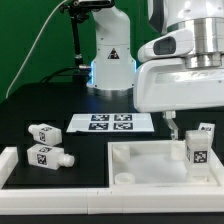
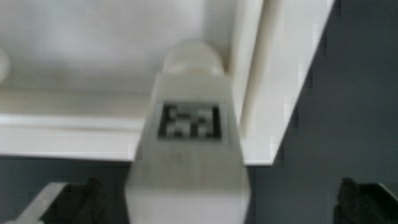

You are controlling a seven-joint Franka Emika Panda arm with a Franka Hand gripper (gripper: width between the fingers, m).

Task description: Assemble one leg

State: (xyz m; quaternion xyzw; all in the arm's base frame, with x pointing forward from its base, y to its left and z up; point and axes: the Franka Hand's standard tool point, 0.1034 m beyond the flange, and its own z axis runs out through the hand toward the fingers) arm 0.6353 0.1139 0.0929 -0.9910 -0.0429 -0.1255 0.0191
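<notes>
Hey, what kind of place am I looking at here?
Probably a robotics lab bench set up for furniture assembly tests: a black table before a green backdrop, a marker board, and tagged white parts, including one leg standing on a tray-like panel.

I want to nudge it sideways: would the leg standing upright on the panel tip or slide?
The leg looks rigid, probably light plastic. Standing tall on a narrow footprint on the panel, it is likely kept from tipping by the corner socket. The socket should also keep it from sliding if pushed low.
</notes>
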